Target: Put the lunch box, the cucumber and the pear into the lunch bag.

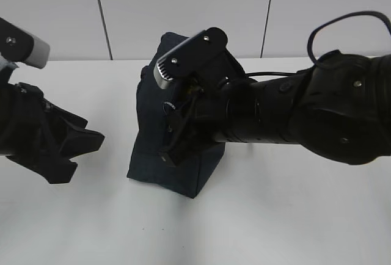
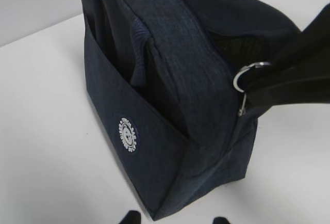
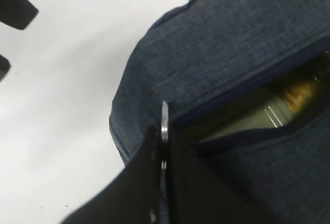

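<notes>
Lunch bag (image 1: pixel 164 155) stood upright mid-table (image 1: pixel 293 216). Right gripper (image 3: pixel 164 146) pinched shut on silver zip ring (image 2: pixel 246 74), placed to work zipper. Through slit, pale lid, probably lunch box (image 3: pixel 242 123), plus yellowish patch, maybe pear (image 3: pixel 299 92). Cucumber unseen. Left gripper (image 1: pixel 82 149) hung spread, empty, just left of bag.

Bright, even light washes the white table (image 1: pixel 293 216) with faint soft shadows, while the right wrist view is blurred up close.

Lunch bag (image 2: pixel 170 105) — round white emblem (image 2: pixel 128 135), unreadable.
</notes>
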Controlling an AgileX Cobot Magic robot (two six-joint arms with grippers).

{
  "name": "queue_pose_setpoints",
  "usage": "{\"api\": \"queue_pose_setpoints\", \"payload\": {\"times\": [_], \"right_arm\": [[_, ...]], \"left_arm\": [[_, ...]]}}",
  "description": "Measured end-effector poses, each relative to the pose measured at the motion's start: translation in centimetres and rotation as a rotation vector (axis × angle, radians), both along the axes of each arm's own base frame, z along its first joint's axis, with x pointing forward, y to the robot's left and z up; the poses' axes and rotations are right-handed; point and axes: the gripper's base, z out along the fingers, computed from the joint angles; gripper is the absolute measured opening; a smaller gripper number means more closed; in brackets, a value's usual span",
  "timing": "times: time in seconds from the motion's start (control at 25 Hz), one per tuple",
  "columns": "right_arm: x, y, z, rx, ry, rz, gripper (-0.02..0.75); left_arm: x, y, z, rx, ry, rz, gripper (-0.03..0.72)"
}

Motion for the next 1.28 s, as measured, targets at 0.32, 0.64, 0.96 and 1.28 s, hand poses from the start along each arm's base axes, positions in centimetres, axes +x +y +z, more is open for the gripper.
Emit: {"api": "queue_pose_setpoints", "payload": {"times": [0.32, 0.64, 0.96, 1.28], "right_arm": [[-0.5, 1.2, 0.7, -0.021, 0.007, 0.024, 0.006], [-0.6, 1.1, 0.6, -0.035, 0.018, 0.022, 0.006], [-0.6, 1.1, 0.6, -0.033, 0.020, 0.020, 0.006], [-0.6, 1.1, 0.6, -0.026, 0.028, 0.012, 0.006]], "left_arm": [[2.3, -1.3, -2.4, 0.010, 0.037, -0.042, 0.348], [3.6, -2.7, -3.5, -0.009, 0.032, -0.155, 0.351], [4.4, -3.2, -4.9, -0.052, 0.048, -0.137, 0.351], [5.9, -4.1, -4.2, -0.088, 0.023, -0.157, 0.349]]}}
